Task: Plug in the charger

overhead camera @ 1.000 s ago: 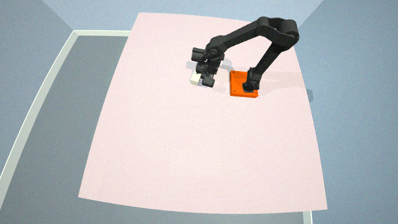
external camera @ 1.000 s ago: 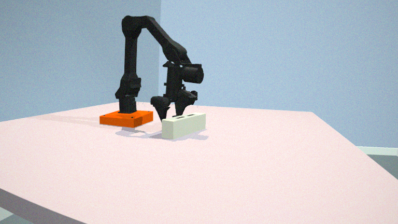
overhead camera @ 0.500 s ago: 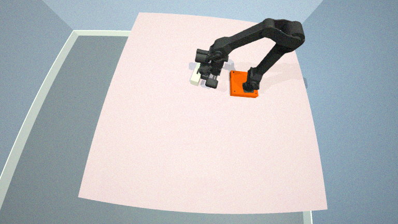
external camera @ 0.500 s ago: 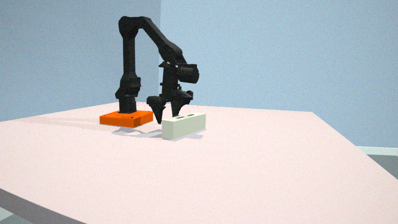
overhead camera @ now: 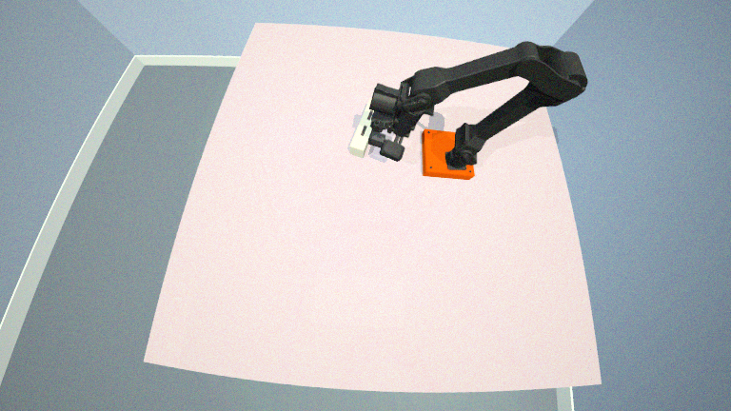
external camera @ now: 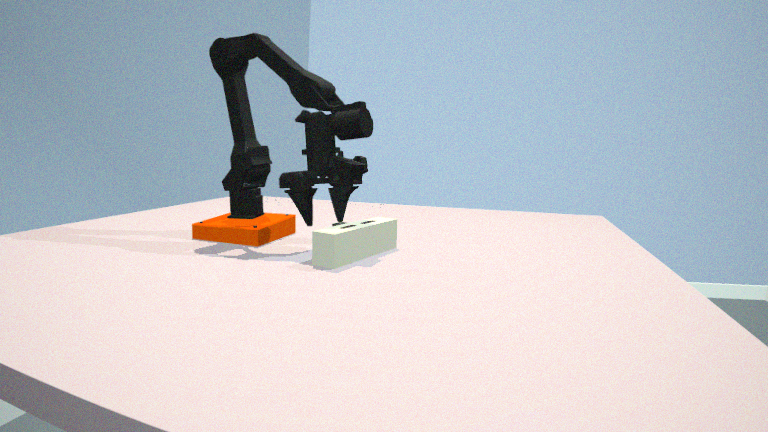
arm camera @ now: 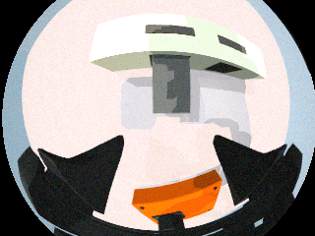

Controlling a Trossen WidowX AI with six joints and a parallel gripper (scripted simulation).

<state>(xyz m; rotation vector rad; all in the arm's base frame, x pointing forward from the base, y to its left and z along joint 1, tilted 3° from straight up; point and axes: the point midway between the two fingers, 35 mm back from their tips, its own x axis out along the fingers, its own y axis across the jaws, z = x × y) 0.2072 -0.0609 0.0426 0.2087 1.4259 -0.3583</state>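
The pale power strip (overhead camera: 356, 145) (external camera: 365, 243) (arm camera: 118, 41) stands on the table, with two dark slots showing on its top in the wrist view. A dark grey block (arm camera: 171, 88), apparently the charger, is against or close beside the strip's base-facing side. Its prongs are not visible, and the arm hides it in the top view. My gripper (external camera: 325, 223) (arm camera: 171, 141) is open with nothing between the fingers. It points down on the base side of the strip, its tips near the strip's top height in the exterior view. The grey block lies ahead of the fingertips in the wrist view.
The orange base (overhead camera: 437, 153) (external camera: 226, 231) (arm camera: 192, 199) carries the black arm (overhead camera: 484, 67) (external camera: 236, 99) and stands on the side of the gripper away from the strip. The pink table (overhead camera: 350, 277) (external camera: 396, 348) extends around them, and shadows fall beside the strip.
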